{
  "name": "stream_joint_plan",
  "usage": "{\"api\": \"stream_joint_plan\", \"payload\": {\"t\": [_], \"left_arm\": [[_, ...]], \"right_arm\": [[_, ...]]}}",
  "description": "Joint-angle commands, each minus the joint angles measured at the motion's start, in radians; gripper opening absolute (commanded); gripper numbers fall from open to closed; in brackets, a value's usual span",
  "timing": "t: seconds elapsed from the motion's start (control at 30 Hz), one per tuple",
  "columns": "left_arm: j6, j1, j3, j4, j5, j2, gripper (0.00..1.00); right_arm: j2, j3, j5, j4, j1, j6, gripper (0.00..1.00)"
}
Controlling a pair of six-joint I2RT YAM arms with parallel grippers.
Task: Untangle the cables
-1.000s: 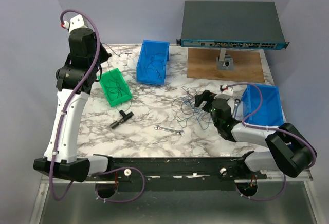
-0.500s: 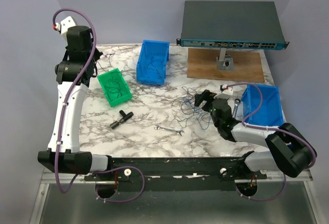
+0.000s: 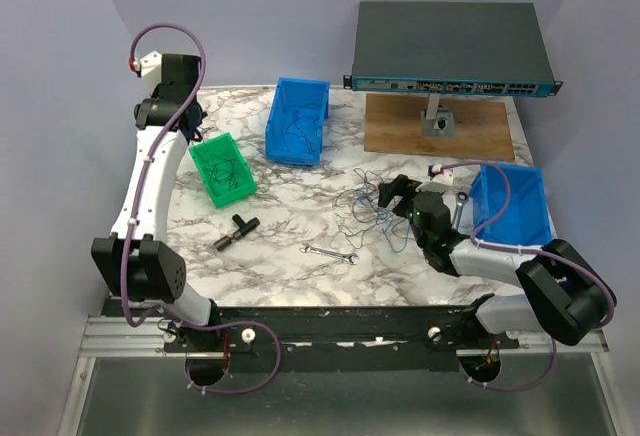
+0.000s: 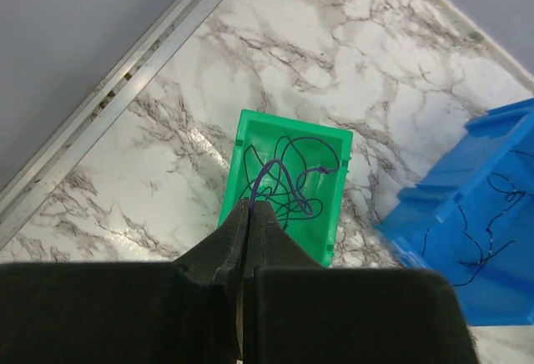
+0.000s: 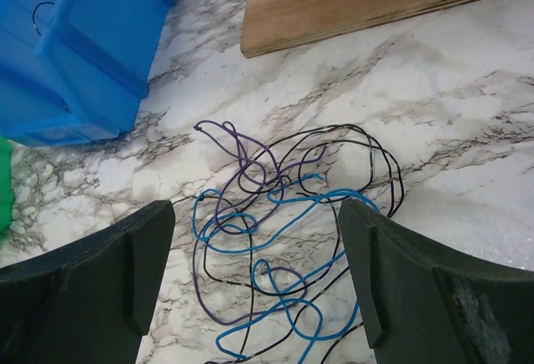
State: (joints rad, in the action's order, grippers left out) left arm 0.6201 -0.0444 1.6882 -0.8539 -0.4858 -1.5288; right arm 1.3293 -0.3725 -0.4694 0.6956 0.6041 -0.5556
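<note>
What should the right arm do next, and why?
Probably lower the right end effector and close on one strand of the cables: its jaws are open, it hovers right above them, and they lie knotted on the marble table.

Cables, thin blue, black and purple wires, loosely tangled together, lying flat on marble tabletop

No word, brand or number can be read in any of the views. The flat dark grey metal network box at the far right carries a pale strip of markings at the left end of its front face, but they are too small to make out.
</note>
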Motion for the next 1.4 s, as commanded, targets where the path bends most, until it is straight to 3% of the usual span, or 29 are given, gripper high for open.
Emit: {"api": "stream_joint_plan", "payload": {"t": [0.0, 0.33, 0.77, 0.97, 1.23, 1.3, 1.37], "left_arm": [[0.064, 0.008, -0.005, -0.068, -0.034, -0.069, 0.0], [0.157, 0.008, 0.099, -0.274, 0.009, -0.282, 0.0], [0.111, 0.008, 0.173, -0.224, 0.137, -0.55, 0.0], [0.033, 0.008, 0.158, -0.143, 0.24, -0.59, 0.01], [-0.013, 0.008, 0.056, -0.042, 0.279, -0.44, 0.25], [-0.012, 0.008, 0.05, -0.047, 0.286, -0.407, 0.38], [-0.007, 0.008, 0.057, -0.069, 0.29, -0.388, 0.38]], "right_arm": [[-0.015, 0.017, 0.008, 0.031, 0.006, 0.018, 0.88], [-0.038, 0.022, 0.007, 0.019, 0.006, 0.009, 0.88], [-0.047, 0.031, 0.015, 0.022, 0.006, -0.001, 0.88], [-0.026, 0.021, 0.021, 0.014, 0.006, -0.004, 0.88], [0.08, -0.087, -0.017, -0.143, 0.006, -0.045, 0.89], [0.079, -0.082, -0.011, -0.139, 0.006, -0.047, 0.9], [0.08, -0.084, -0.014, -0.141, 0.006, -0.045, 0.9]]}}
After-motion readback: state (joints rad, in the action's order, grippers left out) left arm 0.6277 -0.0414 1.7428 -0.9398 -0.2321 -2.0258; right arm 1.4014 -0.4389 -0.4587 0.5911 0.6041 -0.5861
